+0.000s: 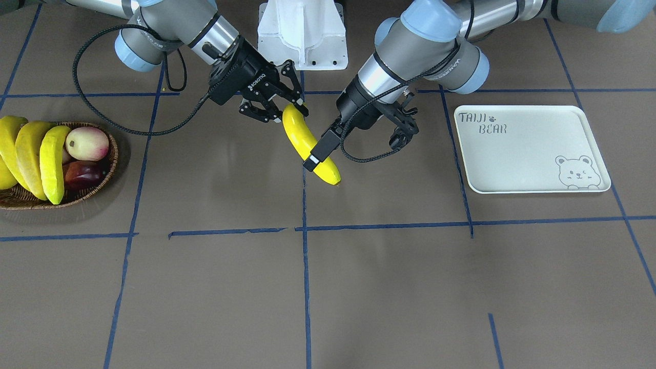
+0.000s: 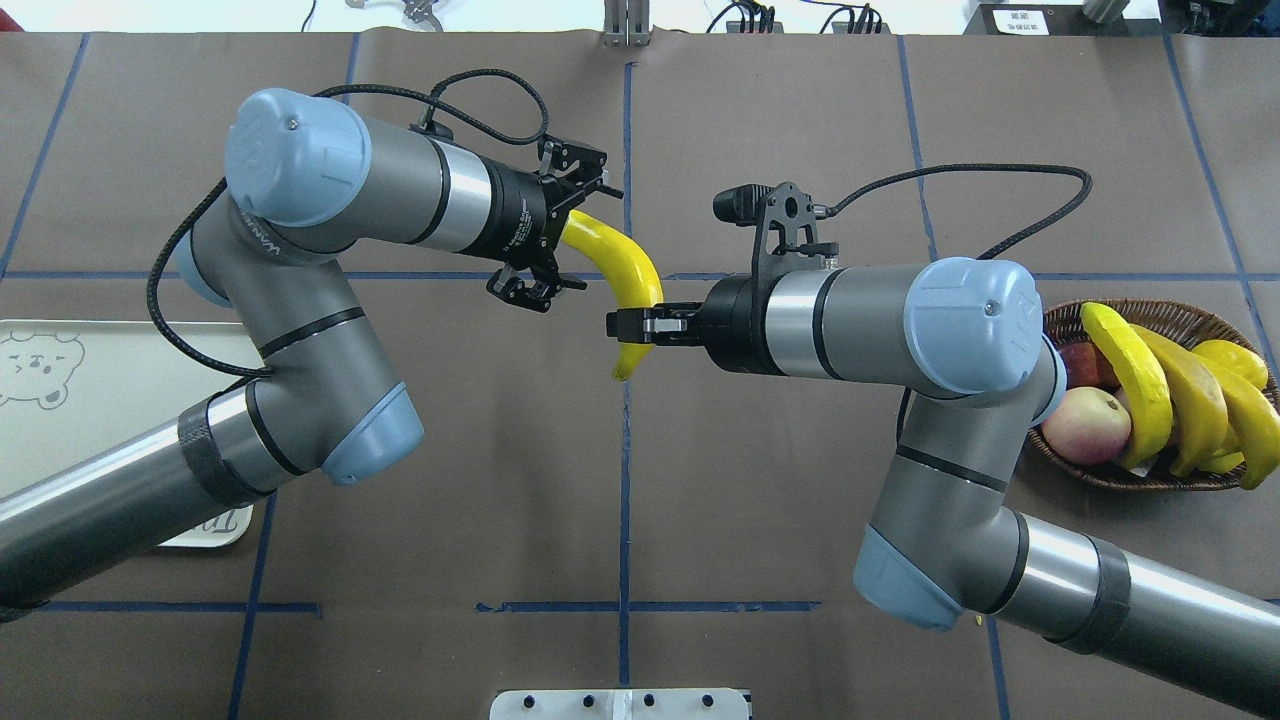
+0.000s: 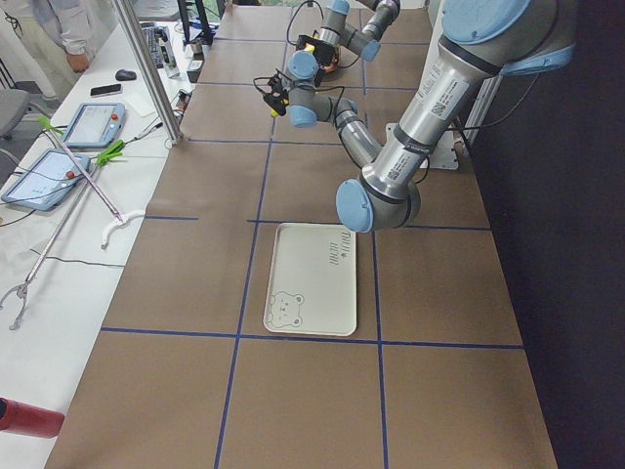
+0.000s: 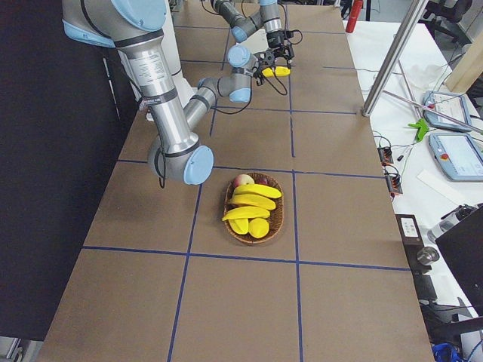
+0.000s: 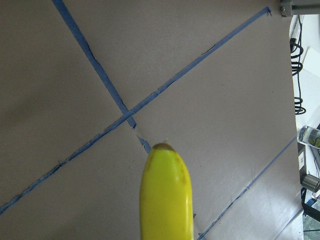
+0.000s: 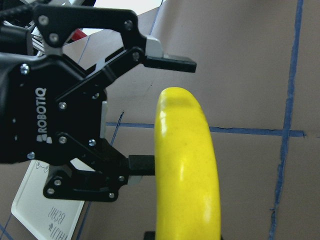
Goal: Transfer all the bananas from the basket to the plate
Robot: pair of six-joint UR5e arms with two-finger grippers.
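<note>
1 banana [image 2: 630,265] midair, R fingers [image 2: 630,325] clamped on it | L fingers [image 6: 170,61] apart | 3 bananas [image 2: 1190,400] in basket [image 2: 1130,478]

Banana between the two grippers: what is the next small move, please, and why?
Probably close the left gripper on the banana. Its jaws stand open around one end, while the right gripper is shut on the other. The plate lies on the left arm's side, so the left should grip before the right releases.
</note>
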